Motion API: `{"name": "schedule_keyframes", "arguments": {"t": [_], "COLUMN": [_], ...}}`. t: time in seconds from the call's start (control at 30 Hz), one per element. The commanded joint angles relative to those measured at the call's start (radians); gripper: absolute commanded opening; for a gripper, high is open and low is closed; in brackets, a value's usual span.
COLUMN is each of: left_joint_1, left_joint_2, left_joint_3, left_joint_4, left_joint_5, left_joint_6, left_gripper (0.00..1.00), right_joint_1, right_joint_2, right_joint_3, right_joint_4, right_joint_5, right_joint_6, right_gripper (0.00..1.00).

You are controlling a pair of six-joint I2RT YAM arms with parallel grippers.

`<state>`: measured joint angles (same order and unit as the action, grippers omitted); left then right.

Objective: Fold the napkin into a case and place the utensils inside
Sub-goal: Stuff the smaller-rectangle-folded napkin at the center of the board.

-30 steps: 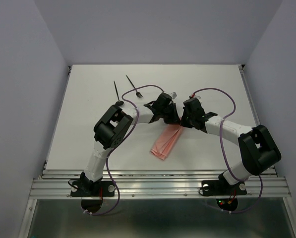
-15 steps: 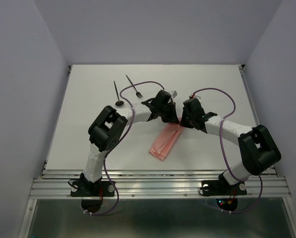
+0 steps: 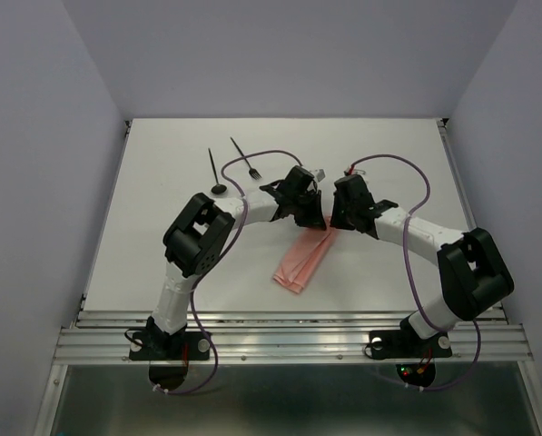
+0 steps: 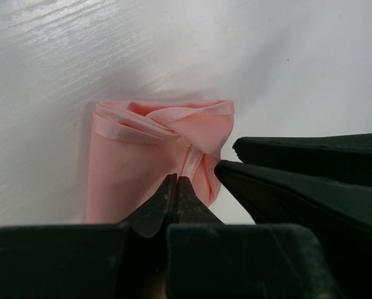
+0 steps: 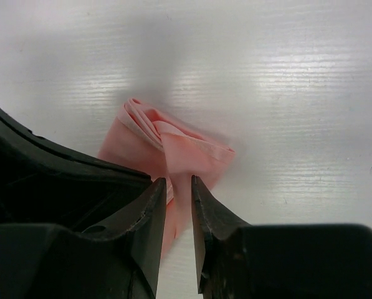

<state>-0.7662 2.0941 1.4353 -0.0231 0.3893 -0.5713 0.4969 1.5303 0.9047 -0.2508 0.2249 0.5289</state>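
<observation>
Both arms have white links [image 3: 175,291] and bulky black joint housings [image 3: 475,272]. Thin purple cables [image 3: 271,153] loop along them. The tool fingers [image 5: 149,215] are black, tapered wedges.

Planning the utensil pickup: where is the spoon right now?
In the top view, the spoon lies on the table, far-left, just left of the fork.

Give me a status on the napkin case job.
Done: the napkin lies folded into a narrow strip. In hand: the left gripper is shut on a fold at its far end, the right gripper straddles that end, jaws slightly apart. Left: finish folding, then load the fork and spoon, both lying apart from it.
</observation>
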Motion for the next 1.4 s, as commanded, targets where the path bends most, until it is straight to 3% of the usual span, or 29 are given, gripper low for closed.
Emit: {"name": "schedule_keyframes", "arguments": {"t": [0.0, 0.37, 0.57, 1.37], "left_joint_1": [-0.001, -0.002, -0.004, -0.007], "left_joint_2": [0.026, 0.053, 0.093, 0.150], "left_joint_3": [0.072, 0.114, 0.137, 0.152], "left_joint_4": [-0.005, 0.005, 0.005, 0.015], "left_joint_5": [0.025, 0.051, 0.066, 0.053], "left_joint_6": [0.025, 0.017, 0.013, -0.022], "left_gripper": [0.00, 0.00, 0.00, 0.00], "right_joint_1": [-0.008, -0.008, -0.008, -0.008], "right_joint_2": [0.025, 0.062, 0.048, 0.011], "right_joint_3": [0.057, 0.068, 0.065, 0.007], "right_joint_4": [-0.004, -0.018, -0.025, 0.041], "right_joint_5": [0.005, 0.011, 0.031, -0.101], "right_joint_6": [-0.029, -0.041, -0.038, 0.016], "right_gripper": [0.28, 0.21, 0.01, 0.01]}}
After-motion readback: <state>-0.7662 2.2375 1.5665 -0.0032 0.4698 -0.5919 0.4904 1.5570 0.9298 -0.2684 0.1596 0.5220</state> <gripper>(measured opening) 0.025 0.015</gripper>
